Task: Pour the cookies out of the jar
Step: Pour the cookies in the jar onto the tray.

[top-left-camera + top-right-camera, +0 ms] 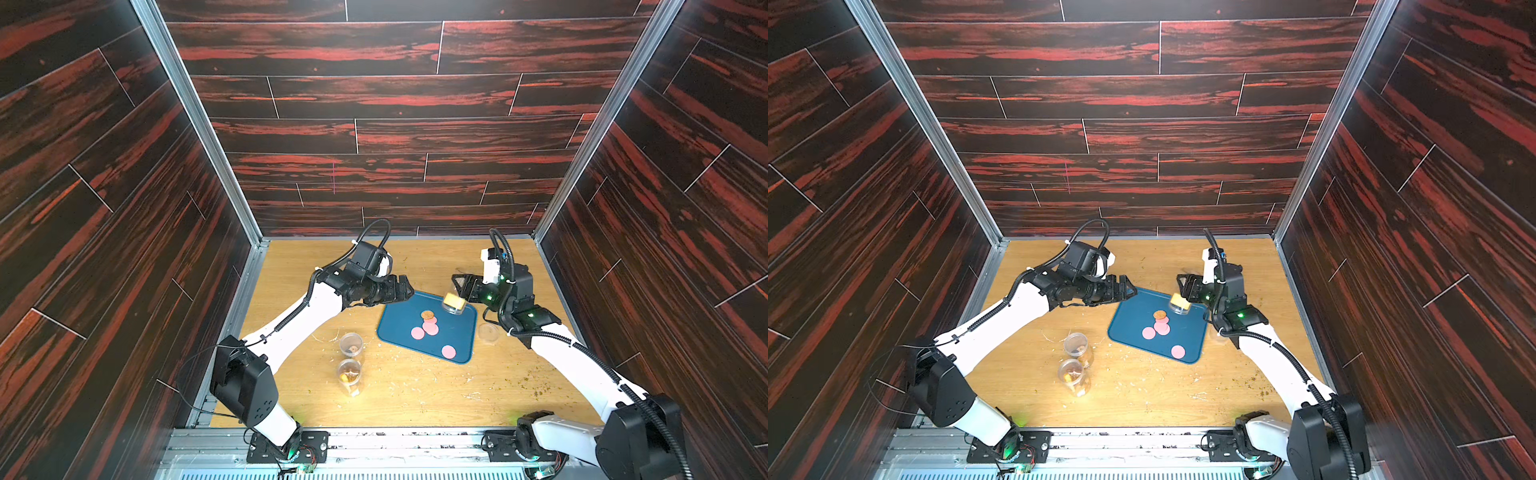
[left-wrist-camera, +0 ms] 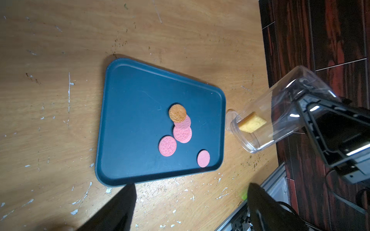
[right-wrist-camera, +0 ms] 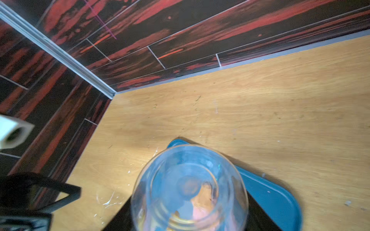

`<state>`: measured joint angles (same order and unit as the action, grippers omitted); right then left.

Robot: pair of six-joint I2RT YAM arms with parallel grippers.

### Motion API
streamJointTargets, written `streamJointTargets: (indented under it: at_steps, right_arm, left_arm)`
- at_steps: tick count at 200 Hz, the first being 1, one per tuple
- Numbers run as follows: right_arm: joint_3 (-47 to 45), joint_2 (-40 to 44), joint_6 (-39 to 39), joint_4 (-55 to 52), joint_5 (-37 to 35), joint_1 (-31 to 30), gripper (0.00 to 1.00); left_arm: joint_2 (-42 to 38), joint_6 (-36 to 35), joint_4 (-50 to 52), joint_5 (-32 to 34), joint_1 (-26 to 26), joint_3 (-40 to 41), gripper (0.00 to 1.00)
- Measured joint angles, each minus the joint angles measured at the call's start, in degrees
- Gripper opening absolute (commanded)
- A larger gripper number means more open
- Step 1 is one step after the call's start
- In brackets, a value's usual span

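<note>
Snugly around jar (image 1: 454, 303), right tool (image 1: 462, 290)

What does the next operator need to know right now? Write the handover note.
Left gripper: open, empty, by the tray's far corner.
Right gripper: shut on the jar, tilted mouth-down over the tray's edge.
Done: four pink cookies and one tan cookie lie on the tray.
To do: one yellow square cookie sits inside the jar near its mouth; it probably needs more tilt.
</note>
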<state>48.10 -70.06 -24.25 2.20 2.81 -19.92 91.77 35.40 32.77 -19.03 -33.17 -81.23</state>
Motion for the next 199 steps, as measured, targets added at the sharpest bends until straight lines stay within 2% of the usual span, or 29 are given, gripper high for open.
streamJointTargets:
  at_steps: [26,40,87,131,151,167,199]
  right_arm:
    - [-5.1,2.7,7.0,4.7,-8.8,-9.1,0.57]
    - [-8.7,4.4,11.1,9.6,-10.9,-13.0,0.57]
    - [-15.5,2.4,18.4,21.3,-17.0,-15.1,0.56]
    - [-14.9,1.0,20.8,21.8,-18.0,-16.1,0.57]
    - [-12.4,0.9,19.4,21.4,-15.9,-14.6,0.57]
    - [-10.1,0.6,15.1,19.2,-11.6,-10.8,0.56]
    - [-2.3,-3.7,0.7,9.6,4.0,1.5,0.56]
  left_arm:
    - [0.0,0.0,0.0,0.0,0.0,0.6,0.90]
    - [0.0,0.0,0.2,0.0,0.0,1.0,0.90]
    - [0.2,-0.4,1.9,-0.4,0.0,1.3,0.90]
    - [1.9,-0.6,2.5,-1.1,0.0,1.2,0.90]
    - [2.6,-0.6,2.5,-1.3,0.0,1.2,0.90]
    - [2.7,-0.6,2.3,-1.4,0.0,1.2,0.90]
    - [2.7,-0.7,1.6,-1.4,0.0,1.2,0.90]
